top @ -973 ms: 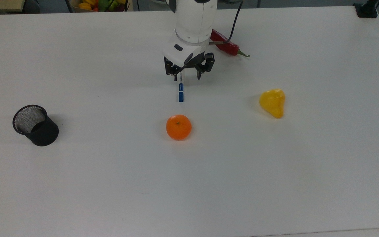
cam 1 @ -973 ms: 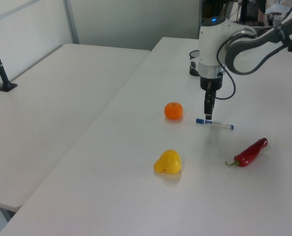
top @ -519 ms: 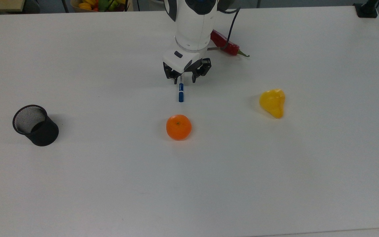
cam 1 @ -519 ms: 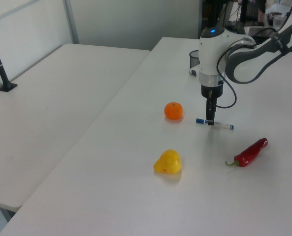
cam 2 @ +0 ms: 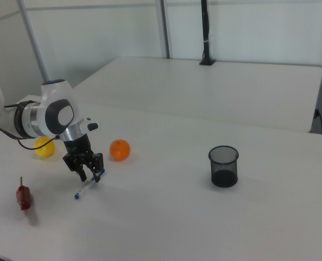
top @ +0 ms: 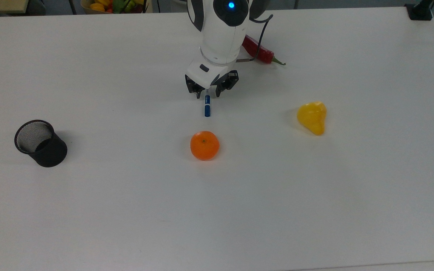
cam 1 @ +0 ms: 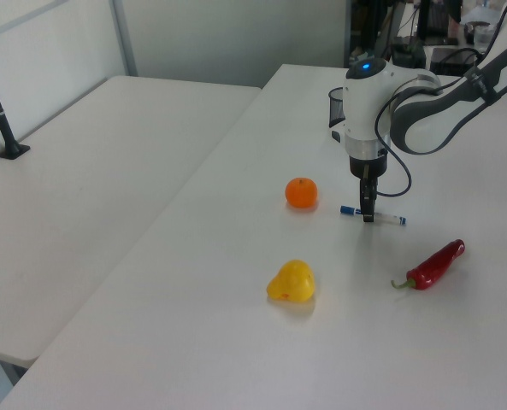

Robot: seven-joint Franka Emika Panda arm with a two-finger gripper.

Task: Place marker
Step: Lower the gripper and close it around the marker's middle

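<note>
A: Start with the top view. Where is the claw?

B: The claw [top: 207, 91] hangs low over the white table [top: 89, 210], fingers spread apart, one on each side of the marker [top: 207, 105]. They are not pressed on it. The marker lies flat, its white barrel running under the claw and its blue cap pointing out toward the orange [top: 204, 145], which sits further along the same line. Behind the arm a red chili [top: 259, 51] lies partly hidden. A yellow pepper [top: 312, 117] is off to the top view's right of the claw, and a black mesh cup [top: 40, 143] is well apart on the top view's left.

A: And the left view?

B: The claw [cam 1: 368, 212] points straight down onto the marker [cam 1: 374, 216]. The orange [cam 1: 302, 193] is to the left view's left of it, the chili [cam 1: 436, 265] lower on the left view's right, the yellow pepper [cam 1: 291, 283] nearer the camera. The cup [cam 1: 336, 108] stands behind the arm.

A: The right view?

B: There the claw [cam 2: 90, 175] straddles the marker [cam 2: 87, 188], jaws apart. The orange [cam 2: 119, 149] is just beyond it, the cup [cam 2: 223, 166] far on the right view's right, the chili [cam 2: 24, 197] on the right view's left.
</note>
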